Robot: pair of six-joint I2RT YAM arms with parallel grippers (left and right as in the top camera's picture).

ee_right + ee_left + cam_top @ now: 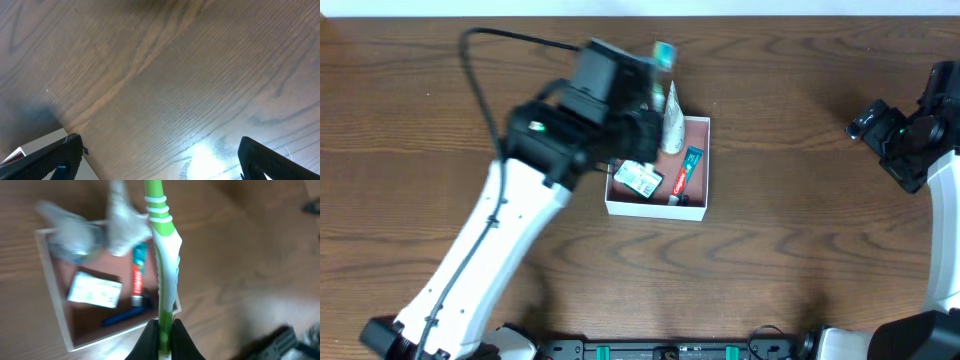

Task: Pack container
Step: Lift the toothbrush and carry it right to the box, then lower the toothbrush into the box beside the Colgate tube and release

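Several toiletries sit in the container (656, 209), a square shallow box with white walls and a reddish-brown floor that lies on the wooden table (800, 250), below and just ahead of the left gripper (164, 339). That gripper is clamped on the handle of a green-and-white toothbrush (165, 255), which reaches forward from its fingertips above the box's near-side wall. Inside, left of the brush as the hand sees it, lie a toothpaste tube (138, 275), a small green-white packet (95, 290) and a blue item (125, 315); a pale bottle (672, 120) is blurred at the far wall. Well apart from the box, the right gripper (160, 160) hangs over bare wood, fingers spread wide, holding nothing.
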